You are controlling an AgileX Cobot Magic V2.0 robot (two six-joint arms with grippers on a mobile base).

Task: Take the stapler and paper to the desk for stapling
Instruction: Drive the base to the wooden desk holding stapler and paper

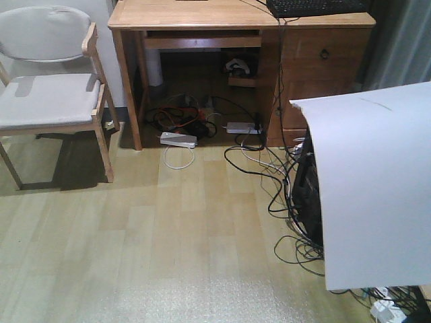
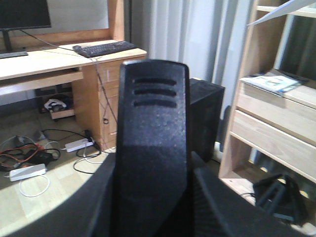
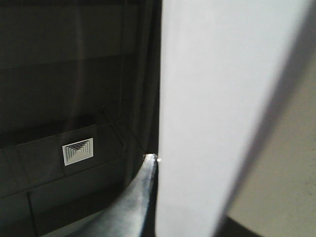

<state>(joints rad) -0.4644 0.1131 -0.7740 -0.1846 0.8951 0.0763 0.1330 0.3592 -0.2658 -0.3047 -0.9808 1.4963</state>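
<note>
While the desk (image 1: 202, 15) lies ahead | right gripper (image 3: 156, 163) pinches paper (image 1: 377, 188) edge, sheet high, likely to clear cables (image 1: 269, 175) | left gripper (image 2: 157, 207) clamps stapler (image 2: 153, 138), apparently for carrying.

Your left jaws are matte black, finely grained plastic at 5 and 7 o'clock — your right jaws show one smooth, dark-grey tapering finger (image 3: 139, 202).

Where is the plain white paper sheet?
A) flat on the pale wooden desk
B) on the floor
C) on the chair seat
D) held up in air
D: the plain white paper sheet hangs curved in the air at right, short of the pale wooden desk.
</note>
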